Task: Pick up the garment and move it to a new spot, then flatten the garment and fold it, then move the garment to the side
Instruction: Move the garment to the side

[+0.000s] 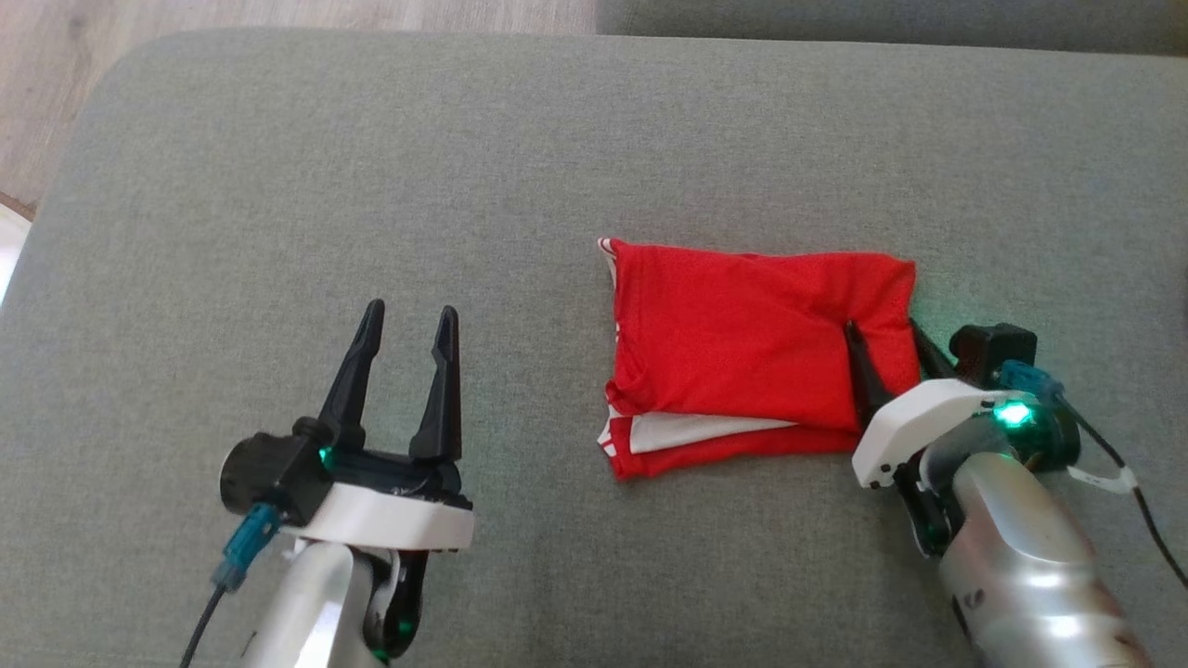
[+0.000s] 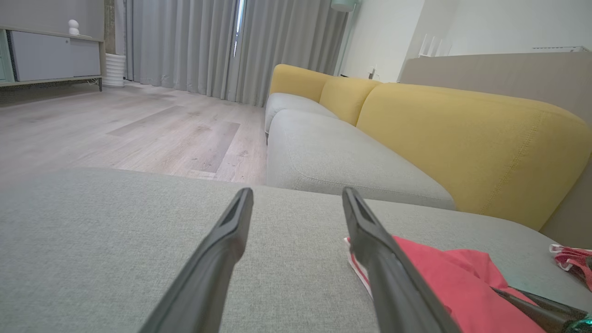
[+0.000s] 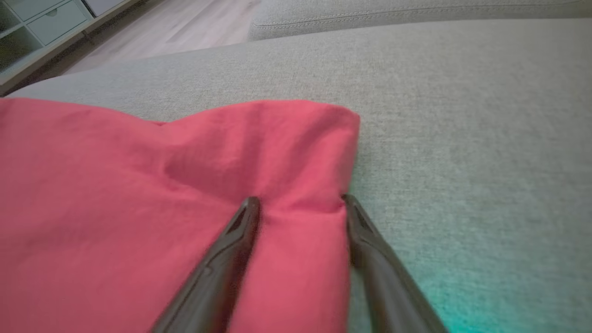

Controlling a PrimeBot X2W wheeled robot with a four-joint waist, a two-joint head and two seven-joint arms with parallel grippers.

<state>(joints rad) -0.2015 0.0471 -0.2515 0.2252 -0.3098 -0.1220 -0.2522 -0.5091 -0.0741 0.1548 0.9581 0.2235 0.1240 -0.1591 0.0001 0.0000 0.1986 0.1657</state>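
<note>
The red garment (image 1: pixel 742 343) lies folded into a rough rectangle on the grey cushion (image 1: pixel 371 139), right of centre, with white-striped trim along its near and left edges. My right gripper (image 1: pixel 882 327) is down at the garment's right end, its two fingers apart and straddling that edge. In the right wrist view the red garment (image 3: pixel 138 185) puckers slightly between the right gripper's (image 3: pixel 300 200) fingers. My left gripper (image 1: pixel 409 311) hovers open over bare cushion to the garment's left. In the left wrist view the left gripper (image 2: pixel 297 192) holds nothing, with the garment (image 2: pixel 439 277) at its right.
Wooden floor (image 1: pixel 186 14) lies beyond the cushion's far left corner. A sofa with yellow backrests (image 2: pixel 462 129) runs off ahead of the left gripper. A small red and white item (image 2: pixel 573 261) lies at the far right of the cushion.
</note>
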